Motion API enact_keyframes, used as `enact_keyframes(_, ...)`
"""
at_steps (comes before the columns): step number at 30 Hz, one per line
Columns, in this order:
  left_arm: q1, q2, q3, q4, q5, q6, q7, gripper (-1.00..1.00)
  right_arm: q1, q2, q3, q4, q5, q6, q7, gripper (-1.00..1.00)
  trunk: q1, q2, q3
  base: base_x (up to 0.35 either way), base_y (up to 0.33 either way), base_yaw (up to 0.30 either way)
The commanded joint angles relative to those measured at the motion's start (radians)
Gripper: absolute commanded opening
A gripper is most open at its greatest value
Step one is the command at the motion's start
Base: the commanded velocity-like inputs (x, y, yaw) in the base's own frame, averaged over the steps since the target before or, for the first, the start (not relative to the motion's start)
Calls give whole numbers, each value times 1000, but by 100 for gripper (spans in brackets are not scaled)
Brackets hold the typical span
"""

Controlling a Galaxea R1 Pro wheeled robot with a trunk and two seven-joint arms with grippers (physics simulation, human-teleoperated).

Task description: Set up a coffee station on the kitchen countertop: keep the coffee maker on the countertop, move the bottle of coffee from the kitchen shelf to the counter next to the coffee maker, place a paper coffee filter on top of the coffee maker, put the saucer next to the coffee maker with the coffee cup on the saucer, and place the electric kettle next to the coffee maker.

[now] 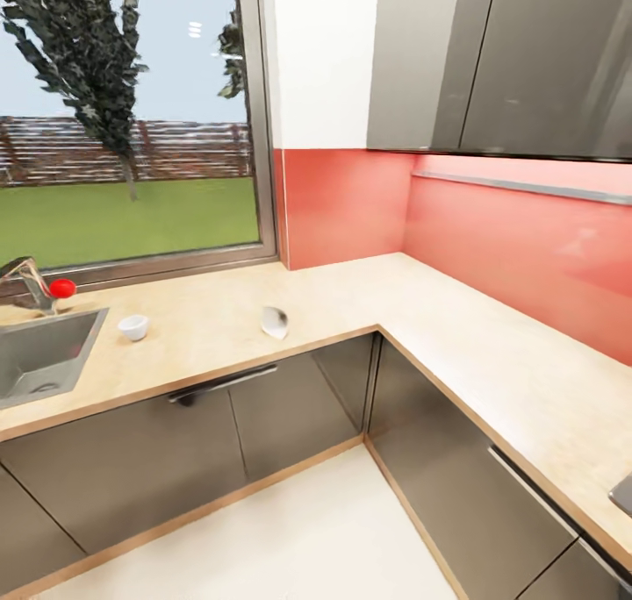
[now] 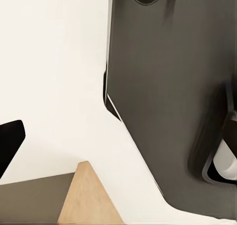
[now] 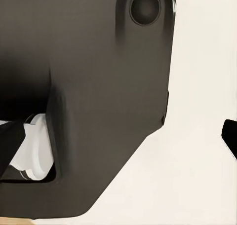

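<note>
The head view looks over an L-shaped countertop (image 1: 351, 293) in a corner, under a window (image 1: 132, 117). One cup (image 1: 133, 326) sits on it, just right of the single sink (image 1: 44, 354). One white filter (image 1: 275, 321) lies further right, near the front edge, well apart from the cup. One red-knobbed tap (image 1: 39, 286) stands behind the sink. Each wrist view catches dark robot body over pale floor, with a black fingertip (image 2: 10, 141) at both the left and right edges, so both grippers are wide open.
</note>
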Motion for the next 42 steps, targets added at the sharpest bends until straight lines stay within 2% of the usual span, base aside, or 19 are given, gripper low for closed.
enact_keyframes(1, 0, 0, 5, -1, 3, 0, 2, 100, 0, 0, 1, 0, 0, -3, 0, 100, -4, 6, 1, 0, 0, 269)
enact_keyframes(18, 0, 1, 5, -1, 5, 0, 2, 100, 0, 0, 1, 0, 0, -3, 0, 100, -69, 125, 44, 0, 0, 269)
enact_keyframes(24, 0, 1, 3, -1, 29, -1, 2, 100, 0, 0, 1, 0, 1, -3, 0, 100, -92, 167, 59, 0, 0, 269)
enact_keyframes(42, 0, 3, 2, -1, 30, -2, 2, 100, 0, 0, 1, 0, 2, -3, 0, 100, -161, 293, 103, 0, 0, 269)
